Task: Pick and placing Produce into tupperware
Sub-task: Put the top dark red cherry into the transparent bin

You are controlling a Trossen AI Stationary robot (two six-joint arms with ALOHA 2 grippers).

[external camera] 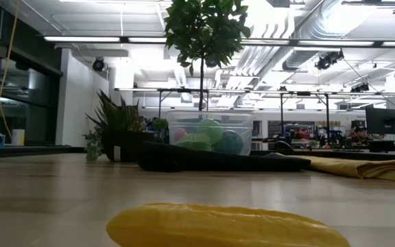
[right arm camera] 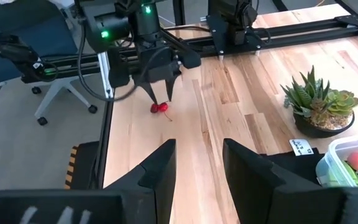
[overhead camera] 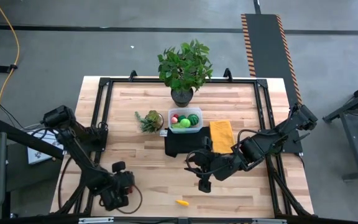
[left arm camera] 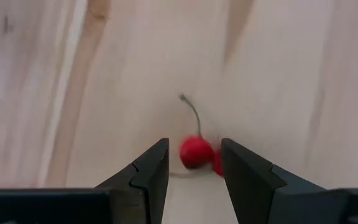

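Note:
A pair of red cherries, joined by a thin stem, lies on the wood near the table's front left. My left gripper points down over them, open, one finger on each side; the right wrist view shows its tips just above the cherries. The clear tupperware stands at the table's middle, holding green and red produce. A yellow piece lies near the front edge. My right gripper hangs open above the table's middle, right of centre, with nothing between its fingers.
The tupperware sits at the far edge of a black folded cloth, with a yellow cloth to its right. A small spiky plant stands left of it and a big leafy potted plant behind it. Bare wood lies between the cherries and the cloth.

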